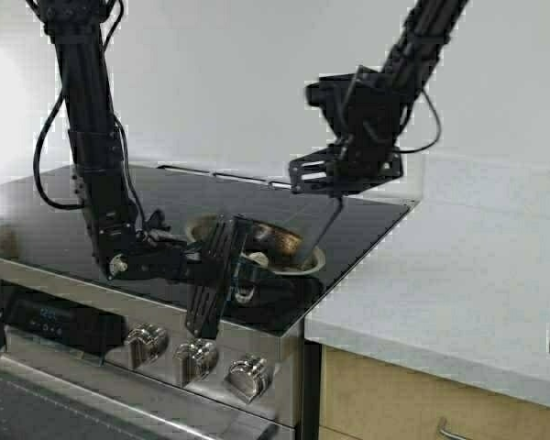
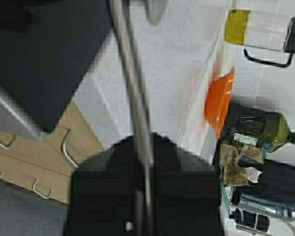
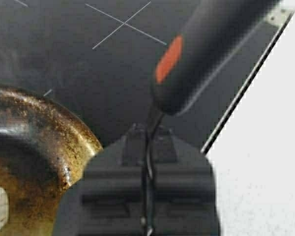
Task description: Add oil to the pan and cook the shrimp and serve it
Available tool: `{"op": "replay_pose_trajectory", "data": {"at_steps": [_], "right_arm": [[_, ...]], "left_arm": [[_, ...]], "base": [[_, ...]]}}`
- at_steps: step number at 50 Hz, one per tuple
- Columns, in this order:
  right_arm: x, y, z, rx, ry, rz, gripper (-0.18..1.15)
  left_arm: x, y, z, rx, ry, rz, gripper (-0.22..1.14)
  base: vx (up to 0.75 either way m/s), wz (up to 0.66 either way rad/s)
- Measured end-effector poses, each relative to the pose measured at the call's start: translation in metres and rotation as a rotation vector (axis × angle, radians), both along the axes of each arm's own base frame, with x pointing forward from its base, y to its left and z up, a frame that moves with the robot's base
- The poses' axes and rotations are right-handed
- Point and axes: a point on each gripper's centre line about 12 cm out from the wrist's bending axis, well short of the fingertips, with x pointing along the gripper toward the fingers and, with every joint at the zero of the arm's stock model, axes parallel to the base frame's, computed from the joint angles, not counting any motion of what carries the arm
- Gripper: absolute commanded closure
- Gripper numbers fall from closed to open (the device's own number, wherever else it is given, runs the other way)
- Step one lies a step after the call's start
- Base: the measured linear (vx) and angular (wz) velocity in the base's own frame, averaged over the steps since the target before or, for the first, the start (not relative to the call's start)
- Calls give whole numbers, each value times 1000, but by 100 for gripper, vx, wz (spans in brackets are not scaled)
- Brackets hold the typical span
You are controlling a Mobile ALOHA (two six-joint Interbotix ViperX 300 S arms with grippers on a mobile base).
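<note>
High view: stove knobs point(image 1: 195, 359) line the lower left; the black cooktop point(image 1: 37, 215) meets a pale counter point(image 1: 458, 293) at right. The pan point(image 1: 273, 246) sits at centre. My left gripper point(image 1: 222, 275) clamps its handle; my right gripper point(image 1: 335, 188) hovers above, holding a thin tool.

Left wrist view: steel handle point(image 2: 130, 88) at centre, orange bowl point(image 2: 220, 101) and oil carafe point(image 2: 260, 130) at right.

Right wrist view: browned pan lower left; my fingers pinch a black utensil point(image 3: 206, 54).

The pan point(image 1: 277, 244), steel with a browned inside, sits on the stovetop at centre frame. The oil point(image 2: 260, 132) shows at right in a dark bottle standing upright.
</note>
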Motion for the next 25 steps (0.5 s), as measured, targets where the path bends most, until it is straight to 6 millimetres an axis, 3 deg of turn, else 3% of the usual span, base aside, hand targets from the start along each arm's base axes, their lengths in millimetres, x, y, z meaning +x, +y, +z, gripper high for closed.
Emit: {"op": "replay_pose_trajectory", "data": {"at_steps": [6,12,25], "right_arm": [[-9,11,-2,-27,2,28,90],[-30,19,-12,-56,16,57,90],[-72,17,-28,-93,28,69,90]], "left_arm": [[2,-1,1,-4,-4,7,89],[3,-1,1,-7,-4,20,89],[4,-2,1,-8,-3,31,89]], "base": [[0,0],[0,0],[0,0]]}}
